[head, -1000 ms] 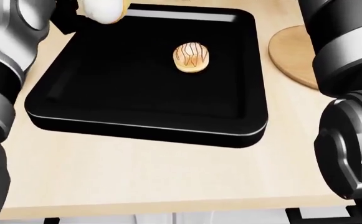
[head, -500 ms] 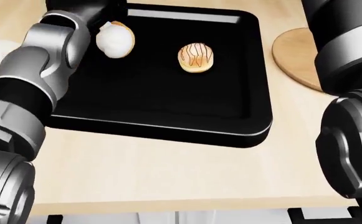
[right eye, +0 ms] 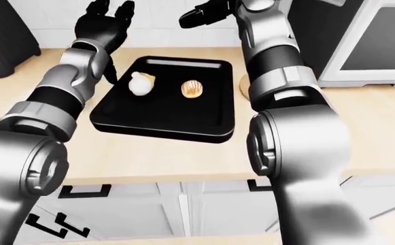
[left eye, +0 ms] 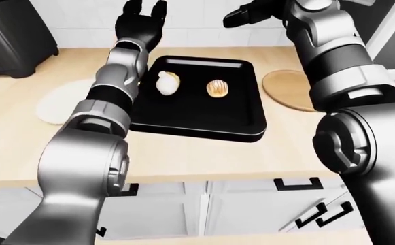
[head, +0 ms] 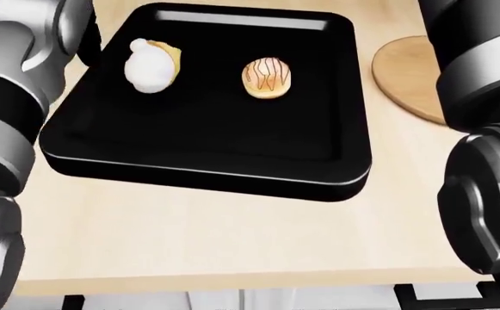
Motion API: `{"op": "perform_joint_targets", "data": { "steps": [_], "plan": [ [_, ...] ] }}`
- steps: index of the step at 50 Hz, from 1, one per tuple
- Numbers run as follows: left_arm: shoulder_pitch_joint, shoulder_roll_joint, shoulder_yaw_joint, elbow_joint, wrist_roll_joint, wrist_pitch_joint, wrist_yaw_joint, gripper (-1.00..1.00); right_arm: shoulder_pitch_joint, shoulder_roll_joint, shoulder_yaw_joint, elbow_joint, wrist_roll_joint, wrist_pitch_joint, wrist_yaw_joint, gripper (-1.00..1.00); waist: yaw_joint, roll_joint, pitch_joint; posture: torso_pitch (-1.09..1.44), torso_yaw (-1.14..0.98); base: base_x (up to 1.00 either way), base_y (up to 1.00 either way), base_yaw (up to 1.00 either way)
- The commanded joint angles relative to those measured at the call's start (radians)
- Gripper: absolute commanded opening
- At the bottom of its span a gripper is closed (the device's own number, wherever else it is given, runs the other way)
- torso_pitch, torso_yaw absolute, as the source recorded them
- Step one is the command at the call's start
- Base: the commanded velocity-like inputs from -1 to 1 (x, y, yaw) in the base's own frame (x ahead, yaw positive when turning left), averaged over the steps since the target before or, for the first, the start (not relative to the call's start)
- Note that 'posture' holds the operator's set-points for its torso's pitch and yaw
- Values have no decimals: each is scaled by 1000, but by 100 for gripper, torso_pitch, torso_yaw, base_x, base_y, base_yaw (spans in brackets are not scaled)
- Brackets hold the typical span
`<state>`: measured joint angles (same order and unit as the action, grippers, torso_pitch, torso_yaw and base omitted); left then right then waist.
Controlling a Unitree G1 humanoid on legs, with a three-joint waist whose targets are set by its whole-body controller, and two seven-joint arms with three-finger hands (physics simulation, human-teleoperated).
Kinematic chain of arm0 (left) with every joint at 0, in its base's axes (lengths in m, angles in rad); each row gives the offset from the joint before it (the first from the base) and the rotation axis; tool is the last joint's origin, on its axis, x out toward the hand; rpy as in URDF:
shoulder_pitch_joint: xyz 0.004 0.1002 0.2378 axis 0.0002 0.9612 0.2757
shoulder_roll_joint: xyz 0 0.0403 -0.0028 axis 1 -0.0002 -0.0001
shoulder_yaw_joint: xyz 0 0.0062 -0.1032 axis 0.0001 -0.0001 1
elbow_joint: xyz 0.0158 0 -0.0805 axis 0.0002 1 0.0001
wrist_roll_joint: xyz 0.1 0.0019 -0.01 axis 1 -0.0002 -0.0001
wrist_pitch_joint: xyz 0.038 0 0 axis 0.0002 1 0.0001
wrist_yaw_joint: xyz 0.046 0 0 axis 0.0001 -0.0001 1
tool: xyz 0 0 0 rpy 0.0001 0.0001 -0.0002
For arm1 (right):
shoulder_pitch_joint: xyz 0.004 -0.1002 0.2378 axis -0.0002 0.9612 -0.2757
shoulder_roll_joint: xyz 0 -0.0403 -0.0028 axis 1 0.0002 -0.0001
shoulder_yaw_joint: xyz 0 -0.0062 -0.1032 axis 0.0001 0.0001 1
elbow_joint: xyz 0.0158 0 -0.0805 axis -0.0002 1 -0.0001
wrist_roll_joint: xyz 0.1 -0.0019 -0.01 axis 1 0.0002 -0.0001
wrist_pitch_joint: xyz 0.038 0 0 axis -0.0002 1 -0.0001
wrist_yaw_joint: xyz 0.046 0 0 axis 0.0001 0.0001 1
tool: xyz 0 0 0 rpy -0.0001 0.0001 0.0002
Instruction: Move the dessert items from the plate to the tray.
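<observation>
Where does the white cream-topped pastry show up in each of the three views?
Left-eye view: white cream-topped pastry at upper centre, beside the left forearm.
Head view: upper left.
Right-eye view: upper centre-left.
Shared landmark: it lies in the black rectangular tray, left of the brown-striped round pastry.

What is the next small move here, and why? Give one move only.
Probably draw the left hand away from the black tray and toward the white plate. Both desserts, the white pastry and the striped pastry, already lie on the tray. The hand hangs open and empty just beyond its back left corner, and the plate looks bare, so a check seems all that remains.
</observation>
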<state>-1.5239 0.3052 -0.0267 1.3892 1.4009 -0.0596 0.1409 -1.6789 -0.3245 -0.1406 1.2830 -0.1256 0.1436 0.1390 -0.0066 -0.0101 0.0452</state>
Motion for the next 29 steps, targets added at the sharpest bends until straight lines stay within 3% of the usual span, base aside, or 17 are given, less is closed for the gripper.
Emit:
{"op": "perform_joint_targets", "data": {
  "steps": [1, 6, 11, 22, 29],
  "plan": [
    [-71, 29, 34, -51, -47, 8, 6, 100, -43, -13, -5, -39, 3, -27, -9, 100, 0, 2, -38, 0, 0, 0, 0, 0],
    [-124, 89, 123, -63, -181, 4, 0, 100, -52, -23, -18, -39, 17, -25, -27, 100, -1, 5, -34, 0, 0, 0, 0, 0],
    [-111, 151, 198, -78, -352, -37, 9, 100, -61, -49, -32, -43, 40, -20, -29, 100, 0, 13, -30, 0, 0, 0, 0, 0],
    [-124, 218, 243, -115, -685, -120, -88, 100, -64, -104, -43, -57, 77, -6, -11, 100, 0, 17, -28, 0, 0, 0, 0, 0],
    [-118, 253, 209, -142, -782, -113, -109, 100, -64, -137, -54, -60, 106, 0, -12, 100, 2, 17, -25, 0, 0, 0, 0, 0]
  ]
}}
